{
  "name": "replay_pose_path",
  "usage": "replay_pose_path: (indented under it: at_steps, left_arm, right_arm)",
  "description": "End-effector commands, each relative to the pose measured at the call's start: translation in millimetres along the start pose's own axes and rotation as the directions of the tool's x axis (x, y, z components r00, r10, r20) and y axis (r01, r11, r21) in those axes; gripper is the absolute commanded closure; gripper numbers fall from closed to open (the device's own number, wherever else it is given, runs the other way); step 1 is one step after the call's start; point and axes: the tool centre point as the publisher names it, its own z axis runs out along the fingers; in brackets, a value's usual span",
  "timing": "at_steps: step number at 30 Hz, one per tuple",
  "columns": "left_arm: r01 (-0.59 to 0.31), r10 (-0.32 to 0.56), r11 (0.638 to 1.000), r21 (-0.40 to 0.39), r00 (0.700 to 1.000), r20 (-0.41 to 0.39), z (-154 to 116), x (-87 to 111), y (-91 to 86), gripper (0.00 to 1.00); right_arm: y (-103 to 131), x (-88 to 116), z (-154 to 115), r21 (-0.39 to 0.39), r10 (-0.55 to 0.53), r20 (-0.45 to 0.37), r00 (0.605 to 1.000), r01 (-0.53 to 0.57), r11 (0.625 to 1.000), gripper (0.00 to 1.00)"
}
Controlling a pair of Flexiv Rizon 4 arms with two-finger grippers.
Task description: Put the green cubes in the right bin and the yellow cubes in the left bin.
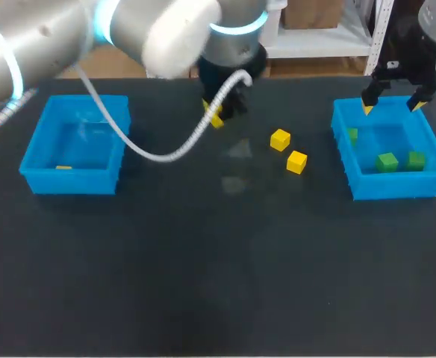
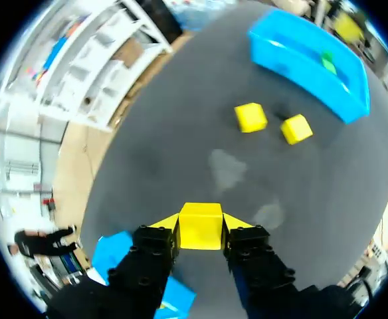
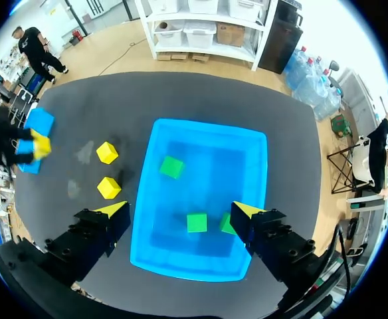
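Holding three green cubes [image 3: 196,222]: right bin [image 3: 207,129]; left bin [image 1: 69,183] contains one yellow cube [image 1: 63,167]. Left gripper [image 2: 201,224] clamps a second yellow cube [image 2: 200,232]; right gripper [image 3: 179,211] gapes wide above right bin. Two loose yellow cubes [image 1: 280,139] lie between bins.

Left gripper [image 2: 200,224] clamps a cube [image 2: 200,231] between its 2 fingers [image 2: 165,222]; right gripper [image 3: 179,211] hangs, fingers spread apart.

Right bin [image 1: 397,186]: three cubes [image 1: 387,162] are contained; the right gripper [image 1: 393,107] is poised over its far rim. Two loose cubes [image 1: 280,139] are set just left of it. Further left, a gripped cube [image 1: 215,118] is clamped in the left gripper [image 2: 200,222]. The left bin [image 1: 69,181] is stationed far left, apparently with a single cube [image 1: 63,167] inside.
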Motion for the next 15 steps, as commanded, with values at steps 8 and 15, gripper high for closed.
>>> replay_pose_path:
  at_steps: [8, 15]
  left_arm:
    - [0.344, -0.332, 0.938, -0.047, 0.929, 0.165, -36.5, 122.7, 100.6, 1.00]
    - [0.422, -0.414, 0.904, -0.069, 0.905, 0.100, -24.9, 175.1, 116.1, 1.00]
  right_arm:
    - [0.2, 2.5, -0.6, 0.003, 0.001, 0.006, 1.000, -0.002, 1.000, 0.00]
    - [0.2, 2.5, -0.6, 0.003, 0.001, 0.006, 1.000, -0.002, 1.000, 0.00]
